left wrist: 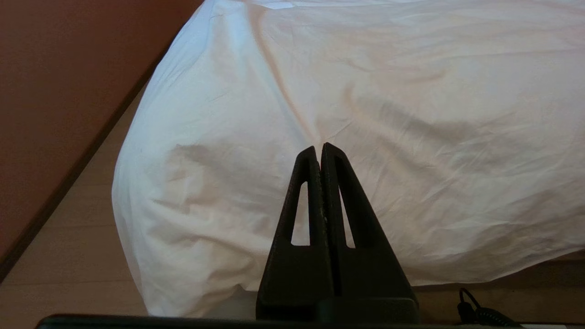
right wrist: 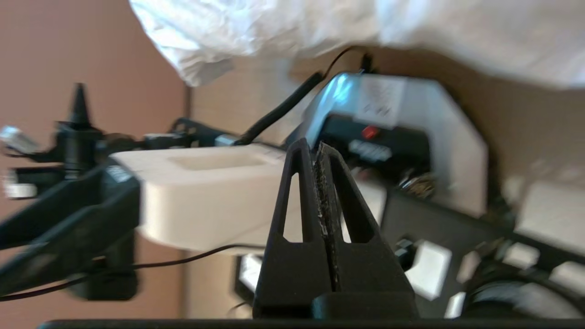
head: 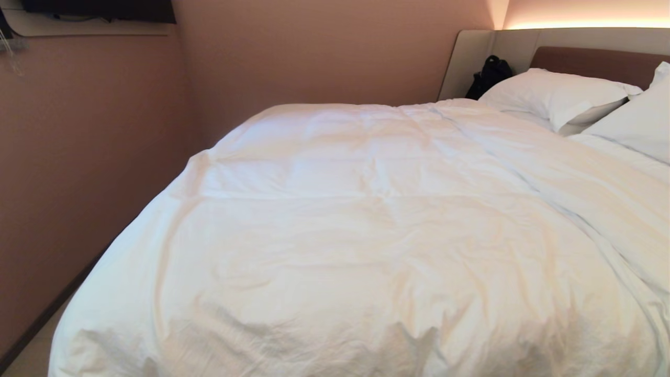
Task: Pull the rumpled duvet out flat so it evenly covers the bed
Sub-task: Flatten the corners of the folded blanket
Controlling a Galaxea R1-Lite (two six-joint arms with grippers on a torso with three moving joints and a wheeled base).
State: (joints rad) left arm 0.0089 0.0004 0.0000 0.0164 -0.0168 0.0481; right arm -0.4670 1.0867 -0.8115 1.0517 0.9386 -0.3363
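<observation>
Head view: the duvet (head: 366, 235) is spread wrinkled over the bed (head: 596, 60), its left edge close to the wall (head: 78, 183) with a narrow strip of floor (head: 31, 361) between. The left gripper (left wrist: 320, 148) is held before the duvet's hanging foot edge, fingers pressed together and empty. The right gripper (right wrist: 315, 148) is seen below that edge, near the robot's base (right wrist: 411, 137), fingers pressed together on nothing.
</observation>
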